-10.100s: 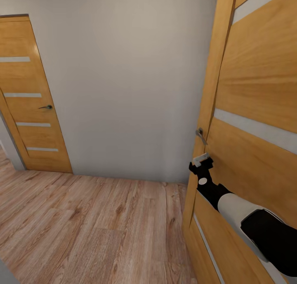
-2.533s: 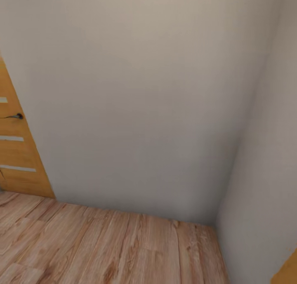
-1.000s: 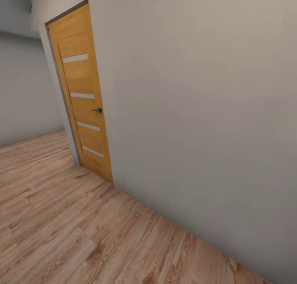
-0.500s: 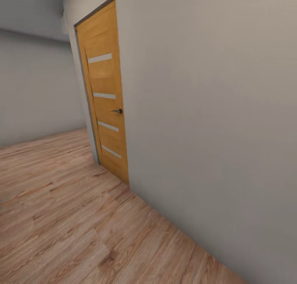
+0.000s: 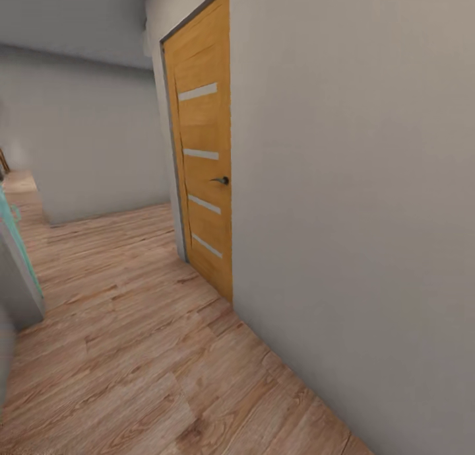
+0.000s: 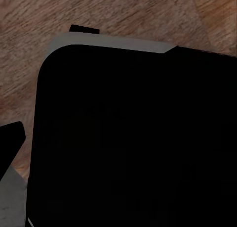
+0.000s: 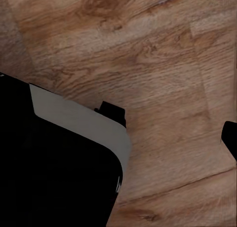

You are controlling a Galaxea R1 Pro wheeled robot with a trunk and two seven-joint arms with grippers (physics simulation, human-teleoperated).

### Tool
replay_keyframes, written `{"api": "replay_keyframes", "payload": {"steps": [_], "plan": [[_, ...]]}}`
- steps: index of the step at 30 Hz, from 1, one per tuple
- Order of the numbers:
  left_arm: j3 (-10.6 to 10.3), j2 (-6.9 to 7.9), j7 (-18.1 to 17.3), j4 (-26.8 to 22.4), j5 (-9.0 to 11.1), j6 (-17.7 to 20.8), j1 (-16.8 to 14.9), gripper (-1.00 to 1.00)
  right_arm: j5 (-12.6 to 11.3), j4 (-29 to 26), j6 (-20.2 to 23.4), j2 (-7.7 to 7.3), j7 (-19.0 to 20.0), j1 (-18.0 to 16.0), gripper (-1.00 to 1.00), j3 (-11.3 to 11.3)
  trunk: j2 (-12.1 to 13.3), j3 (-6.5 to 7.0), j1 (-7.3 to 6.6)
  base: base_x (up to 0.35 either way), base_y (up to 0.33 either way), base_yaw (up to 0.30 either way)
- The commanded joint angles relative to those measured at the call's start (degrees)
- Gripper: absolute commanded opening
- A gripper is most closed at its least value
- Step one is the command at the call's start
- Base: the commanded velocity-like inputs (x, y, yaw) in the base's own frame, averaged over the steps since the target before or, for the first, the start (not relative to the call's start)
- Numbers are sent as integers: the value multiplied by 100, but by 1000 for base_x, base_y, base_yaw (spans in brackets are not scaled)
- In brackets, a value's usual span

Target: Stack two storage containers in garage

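The two storage containers are out of view. I am in a corridor with a light wood plank floor [image 5: 132, 349]. In the left wrist view, my left gripper [image 6: 118, 138] hangs over my own black, grey-rimmed base [image 6: 133, 88], with one dark fingertip [image 6: 10, 138] at the picture's edge. In the right wrist view, my right gripper [image 7: 118, 135] hangs above the planks beside the base [image 7: 54, 172], with a dark fingertip [image 7: 230, 137] at the edge. Both look open, with nothing between the fingers.
A plain grey wall [image 5: 363, 210] runs close along my right. An orange wooden door [image 5: 204, 158] with pale stripes and a dark handle [image 5: 221, 179] stands shut in it. A grey block with a teal edge [image 5: 16, 250] juts in at the left. Open floor leads ahead-left.
The camera has swung left along the wall, so the shut door has slid rightward in the picture. The corridor and the teal-edged block have come into view. My right arm has left the head view.
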Motion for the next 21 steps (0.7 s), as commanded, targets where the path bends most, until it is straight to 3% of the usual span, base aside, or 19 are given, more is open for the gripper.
{"api": "replay_keyframes", "payload": {"steps": [1,21], "plan": [[20,-1,-28,0,47,-8,-1,100,-58,19,-37,2,15,-6,100,48,-2,-5,3,289,0,300],[19,-4,-28,0,47,-8,-1,100,-57,19,-44,2,15,-6,100,48,-2,-5,3,289,0,300]]}}
